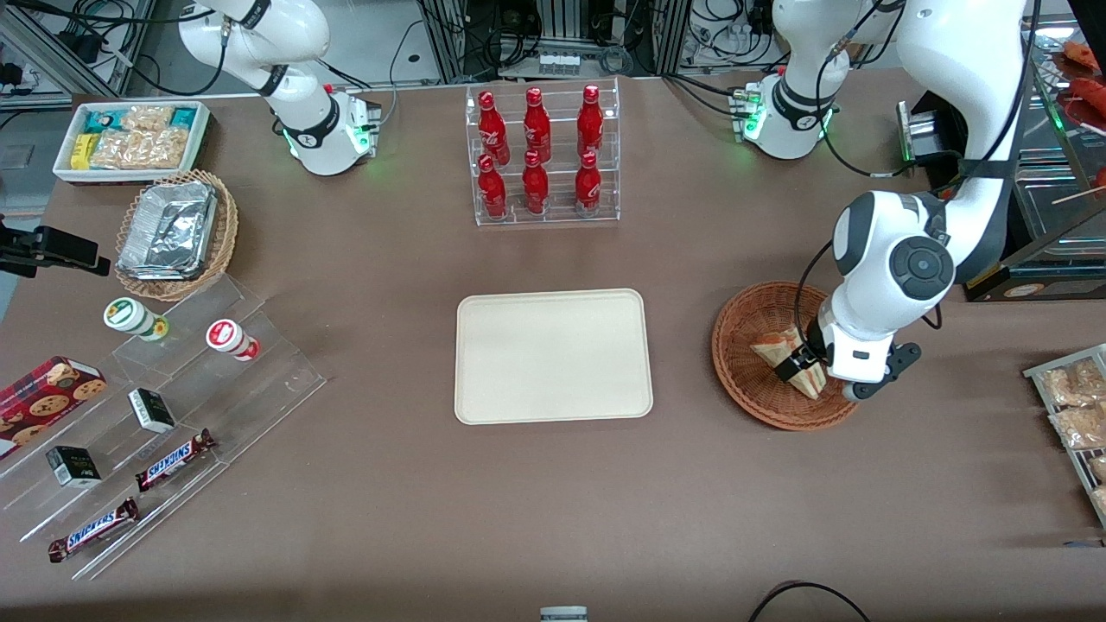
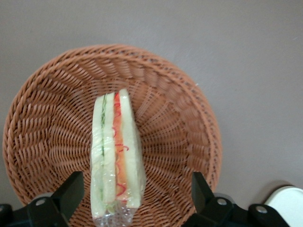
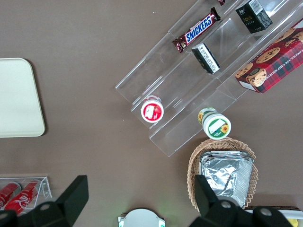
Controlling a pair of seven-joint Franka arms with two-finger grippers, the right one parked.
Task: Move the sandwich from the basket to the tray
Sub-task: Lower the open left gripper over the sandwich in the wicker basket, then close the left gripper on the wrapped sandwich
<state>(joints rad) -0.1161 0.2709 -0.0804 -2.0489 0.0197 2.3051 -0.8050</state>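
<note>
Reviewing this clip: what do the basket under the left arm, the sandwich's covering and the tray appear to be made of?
Basket: woven wicker or rattan, reddish-brown, matte; the interlaced strands show clearly.
Sandwich: white bread with green and orange-red layers, apparently wrapped in clear film, judging by glossy crinkles at one end.
Tray: smooth matte cream, probably plastic or fibre composite.
The pincer hangs open well above the sandwich, over the basket.

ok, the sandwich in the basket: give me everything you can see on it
The sandwich is a wedge of white bread with green and orange-red filling layers, in what looks like clear film. It stands on edge, layers facing up, inside the round reddish-brown wicker basket, on the woven floor. The claw is still well above it, open, one finger on each side with gaps showing, not clamping. The cream tray sits beside the basket, toward the parked arm's end.
</note>
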